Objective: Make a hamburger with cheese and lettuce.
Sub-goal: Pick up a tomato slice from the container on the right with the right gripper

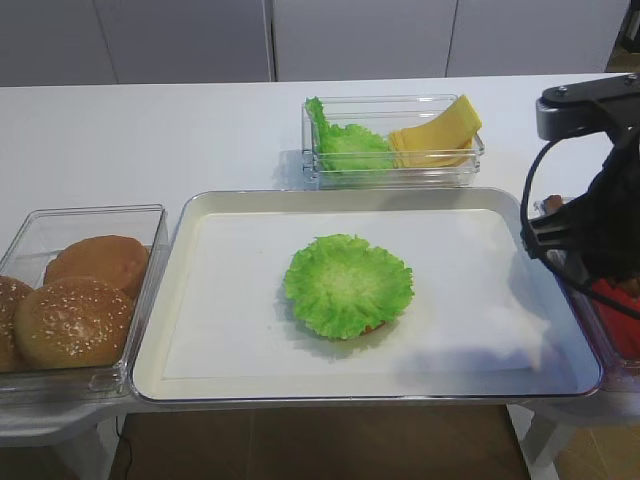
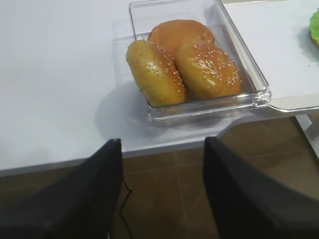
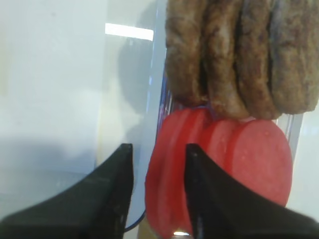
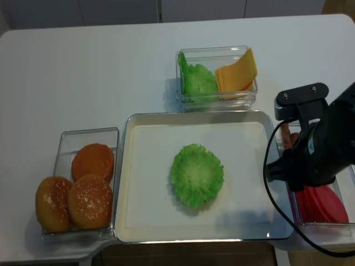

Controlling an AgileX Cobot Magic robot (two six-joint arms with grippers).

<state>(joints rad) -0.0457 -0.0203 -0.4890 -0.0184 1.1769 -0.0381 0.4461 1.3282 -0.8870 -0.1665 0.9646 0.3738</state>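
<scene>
The hamburger [image 1: 348,285] lies in the middle of the tray [image 1: 200,300] as a low stack topped by a frilly green leaf, with a sliver of brown base at its front. Spare lettuce [image 1: 345,145] and cheese [image 1: 440,135] slices stand in a clear box behind the tray. My right gripper [image 3: 159,149] is open down in the box at the tray's right, its fingers either side of the leftmost red slice [image 3: 167,179]; the left finger stands clear of it. My left gripper [image 2: 162,144] is open and empty over the floor by the table's front edge.
Sesame buns [image 2: 194,64] fill a clear box [image 1: 150,215] left of the tray. Brown patties [image 3: 239,55] stand in a row behind the red slices [image 3: 249,159] in the right-hand box. The right arm [image 4: 319,147] hangs over that box.
</scene>
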